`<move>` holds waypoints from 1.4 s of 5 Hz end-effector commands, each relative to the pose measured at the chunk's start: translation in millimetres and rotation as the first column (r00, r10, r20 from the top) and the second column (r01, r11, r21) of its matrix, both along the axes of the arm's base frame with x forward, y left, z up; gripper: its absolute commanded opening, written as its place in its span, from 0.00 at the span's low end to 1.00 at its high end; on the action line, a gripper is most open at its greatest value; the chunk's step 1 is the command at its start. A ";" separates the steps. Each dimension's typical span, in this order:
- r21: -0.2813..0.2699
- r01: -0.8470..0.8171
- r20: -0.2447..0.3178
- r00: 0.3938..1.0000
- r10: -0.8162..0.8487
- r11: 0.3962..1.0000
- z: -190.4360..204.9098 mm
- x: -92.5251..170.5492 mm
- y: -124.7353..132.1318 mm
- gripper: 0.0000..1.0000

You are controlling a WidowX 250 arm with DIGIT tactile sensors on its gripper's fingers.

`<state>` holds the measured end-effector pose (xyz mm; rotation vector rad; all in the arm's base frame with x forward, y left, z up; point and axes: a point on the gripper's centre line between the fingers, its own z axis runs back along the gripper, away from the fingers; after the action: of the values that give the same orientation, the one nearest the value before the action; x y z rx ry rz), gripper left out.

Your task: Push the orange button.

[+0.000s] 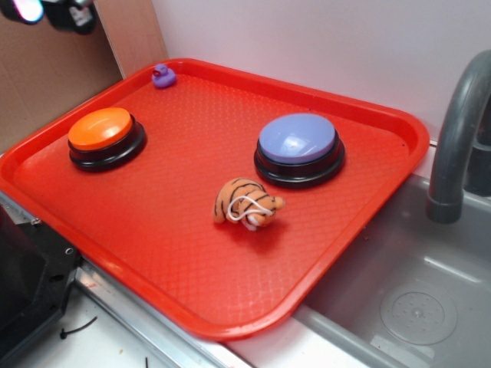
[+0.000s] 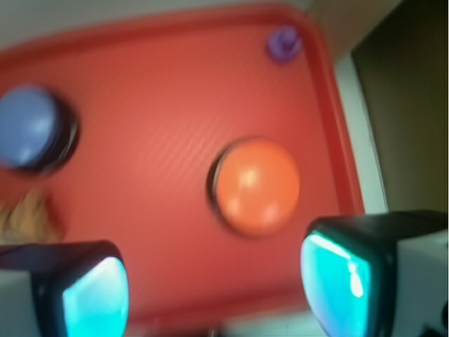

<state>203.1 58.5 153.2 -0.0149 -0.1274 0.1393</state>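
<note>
textured red tray (image 1: 184,245) holds glossy domed orange button (image 1: 100,128); claw (image 2: 214,284) spread above.

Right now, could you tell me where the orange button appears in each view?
Exterior: the orange button sits at the tray's left side.
Wrist: the button lies right of centre, above the open gripper.
Shared landmark: the small purple duck by the tray rim.

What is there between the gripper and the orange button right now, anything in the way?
Nothing visible blocks it. In the wrist view the gripper is open above the tray, with the orange button in clear view just ahead of the fingertips. The lavender button, plush tiger and small purple duck all sit off to the sides.
</note>
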 end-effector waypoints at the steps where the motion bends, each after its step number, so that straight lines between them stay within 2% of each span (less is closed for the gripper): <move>1: 0.041 -0.104 -0.003 0.995 0.105 0.994 -49.0 -2.1 29.4 1.00; 3: 0.041 -0.098 -0.050 0.994 0.100 0.994 -85.4 -9.0 40.3 1.00; 4: 0.036 -0.105 -0.039 0.994 0.106 0.994 -94.6 -5.8 45.7 1.00; 5: 0.027 -0.100 -0.061 0.993 0.102 0.995 -101.0 -3.2 46.8 1.00; 6: 0.029 -0.090 -0.079 0.993 0.092 0.996 -102.4 -1.7 47.0 1.00; 7: 0.030 -0.085 -0.079 0.993 0.087 0.996 -87.4 0.2 48.0 1.00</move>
<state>197.4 98.7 53.6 0.0002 0.0066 0.2175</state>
